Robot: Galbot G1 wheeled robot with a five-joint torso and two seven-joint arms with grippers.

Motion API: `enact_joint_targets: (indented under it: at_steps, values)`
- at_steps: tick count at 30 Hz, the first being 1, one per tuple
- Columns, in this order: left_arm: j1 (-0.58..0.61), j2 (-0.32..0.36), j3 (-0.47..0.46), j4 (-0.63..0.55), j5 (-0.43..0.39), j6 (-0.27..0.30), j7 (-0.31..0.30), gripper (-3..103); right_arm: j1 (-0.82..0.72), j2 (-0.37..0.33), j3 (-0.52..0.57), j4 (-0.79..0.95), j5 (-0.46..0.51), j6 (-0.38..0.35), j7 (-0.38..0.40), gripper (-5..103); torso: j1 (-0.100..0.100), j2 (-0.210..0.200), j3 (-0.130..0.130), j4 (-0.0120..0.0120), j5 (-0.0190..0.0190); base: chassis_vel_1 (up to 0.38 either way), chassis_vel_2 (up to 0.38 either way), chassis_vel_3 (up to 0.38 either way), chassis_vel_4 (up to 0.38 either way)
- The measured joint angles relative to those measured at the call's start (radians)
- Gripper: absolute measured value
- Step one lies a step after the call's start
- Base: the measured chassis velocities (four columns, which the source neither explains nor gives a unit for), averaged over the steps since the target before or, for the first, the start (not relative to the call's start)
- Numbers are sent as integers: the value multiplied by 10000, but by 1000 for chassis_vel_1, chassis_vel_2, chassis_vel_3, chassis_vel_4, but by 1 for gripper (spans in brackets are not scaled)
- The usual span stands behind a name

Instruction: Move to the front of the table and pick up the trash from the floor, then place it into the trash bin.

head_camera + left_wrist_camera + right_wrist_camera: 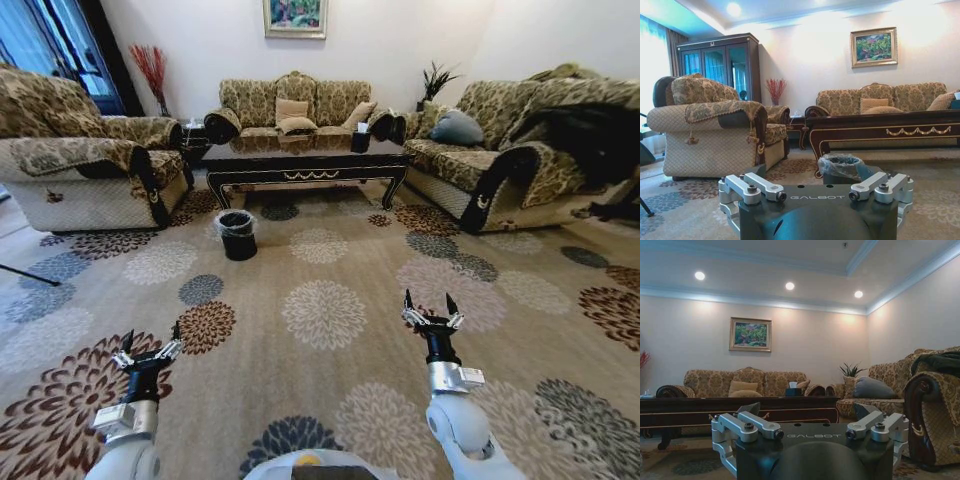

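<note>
The dark-brown table stands across the room in front of the back sofa, and its gold-trimmed apron shows in the left wrist view. The black trash bin with its clear liner sits on the patterned floor just before the table's left end; the bin is straight ahead of my left gripper. Trash on the carpet is too small to make out from here. My left gripper and right gripper are held low in front of me, both open and empty.
An armchair flanks the carpet on the left and a long sofa on the right. A black tissue box stands on the table. A wide stretch of carpet lies between me and the table.
</note>
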Motion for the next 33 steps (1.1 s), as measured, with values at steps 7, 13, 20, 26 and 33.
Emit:
enact_joint_targets:
  at_steps: [7, 13, 20, 26, 33]
  values:
    - [-3, 3, -3, 0, 0, 0, -3, 100, 4, 2, -6, 1, 0, 0, -3, 100, 4, -1, 3, 3, -5, 7, 56, -6, -37]
    - [-3, 2, -2, 0, 0, 0, -3, 100, 4, 2, -5, 1, 0, 0, -3, 100, 5, -1, 3, 0, -1, 13, -20, -13, 25]
    - [-3, 2, -1, 0, 0, 0, -3, 100, 4, 1, -5, 1, 0, 0, -3, 100, 5, 0, 4, 2, -4, 90, -101, -88, 104]
    - [-1, 2, -2, 0, 0, 0, -3, 100, -2, 1, -5, 1, 0, 0, -2, 100, -1, 3, -3, -1, -1, 165, -150, -190, 142]
    - [-3, 2, -1, 0, 0, 0, -3, 100, 4, 1, -5, 0, 0, 0, -2, 100, 5, 1, 5, 1, -3, 26, -23, -18, 15]
